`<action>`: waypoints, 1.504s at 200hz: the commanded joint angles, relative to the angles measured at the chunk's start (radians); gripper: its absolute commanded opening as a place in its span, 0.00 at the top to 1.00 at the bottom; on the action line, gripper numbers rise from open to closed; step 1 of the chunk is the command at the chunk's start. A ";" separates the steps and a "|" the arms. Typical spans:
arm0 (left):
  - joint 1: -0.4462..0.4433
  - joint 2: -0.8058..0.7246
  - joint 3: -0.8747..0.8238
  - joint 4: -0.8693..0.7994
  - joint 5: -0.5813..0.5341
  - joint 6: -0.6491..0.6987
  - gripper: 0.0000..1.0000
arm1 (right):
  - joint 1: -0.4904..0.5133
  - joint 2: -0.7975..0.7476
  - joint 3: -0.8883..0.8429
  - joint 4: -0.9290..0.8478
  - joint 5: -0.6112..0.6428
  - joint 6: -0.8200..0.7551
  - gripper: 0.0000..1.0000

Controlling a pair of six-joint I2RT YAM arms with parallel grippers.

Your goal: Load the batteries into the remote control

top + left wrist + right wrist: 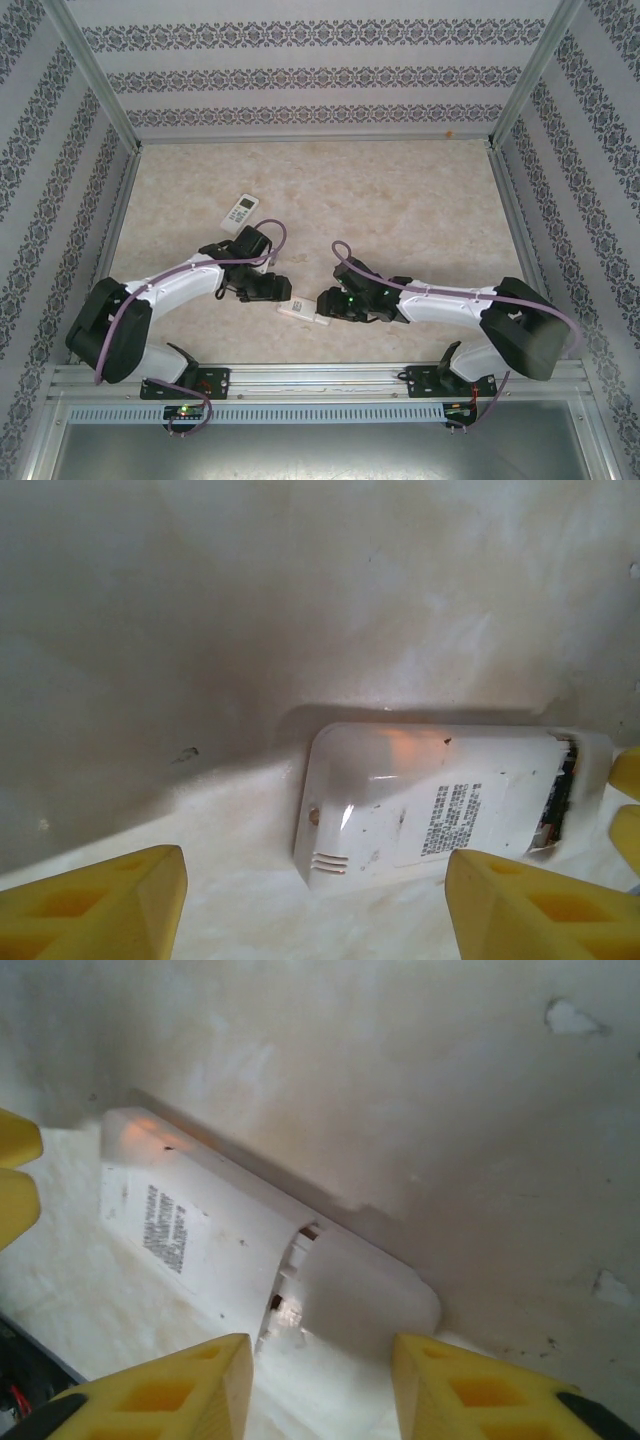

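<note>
Left of the remote control (430, 800) stands the left hand (312, 870). Its two yellow fingers (100, 900) are spread wide and grip nothing. The remote's rounded, labelled end lies just past the fingertips, within the span between them.

The remote rests back-up on the surface (400, 200), midway between the two arms. Its long axis runs roughly from one hand to the other, on a slight slant, with the left end a little farther from the arm bases. Its label (455, 820) faces up. Toward its right end a dark gap (560, 790) shows where the cover (365, 1300) sits partly slid off the battery bay. Whether any batteries lie inside that bay cannot be told.

Right of the remote, the right hand (322, 1345) has its fingers parted by a moderate gap, narrower than the left hand's, and nothing looks clamped between them. The cover end lies just ahead of that gap, near the tips.

So the right hand is the nearer one to the bay end, and the left hand is nearer the labelled end — each faces the remote along its length rather than across it. The coming move likely turns on that end-on alignment.

A second remote (238, 210) lies face-up beyond the left hand, well apart from the remote control.
</note>
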 commanded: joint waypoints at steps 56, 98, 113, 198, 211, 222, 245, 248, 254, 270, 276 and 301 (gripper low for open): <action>-0.014 0.092 -0.005 -0.002 0.082 -0.015 0.41 | 0.049 0.061 0.034 -0.111 0.053 -0.040 0.63; -0.058 0.159 -0.013 0.020 0.088 -0.019 0.42 | 0.090 0.176 0.118 -0.234 0.117 -0.028 0.67; -0.059 0.168 -0.020 0.025 0.088 -0.023 0.42 | 0.111 0.237 0.180 -0.337 0.161 -0.043 0.68; -0.067 0.183 -0.109 0.267 0.170 -0.136 0.51 | 0.174 0.312 0.356 -0.299 0.055 0.033 0.73; -0.078 0.188 -0.111 0.298 0.179 -0.150 0.52 | 0.176 0.269 0.360 -0.248 0.061 0.073 0.72; -0.088 0.187 -0.113 0.322 0.186 -0.164 0.53 | 0.175 0.237 0.356 -0.207 0.075 0.102 0.72; -0.096 0.182 -0.118 0.333 0.164 -0.180 0.53 | 0.177 0.202 0.352 -0.179 0.101 0.127 0.73; -0.096 0.181 -0.119 0.331 0.157 -0.180 0.53 | 0.177 0.203 0.354 -0.180 0.100 0.125 0.73; -0.096 0.181 -0.115 0.320 0.143 -0.177 0.53 | 0.179 0.204 0.359 -0.188 0.098 0.116 0.73; -0.096 0.178 -0.114 0.310 0.126 -0.166 0.53 | 0.188 0.213 0.361 -0.222 0.119 0.093 0.73; -0.096 0.176 -0.113 0.306 0.121 -0.166 0.53 | 0.186 0.209 0.355 -0.231 0.119 0.086 0.73; -0.097 0.137 -0.105 0.271 0.066 -0.157 0.50 | 0.180 0.114 0.367 -0.291 0.172 -0.063 0.71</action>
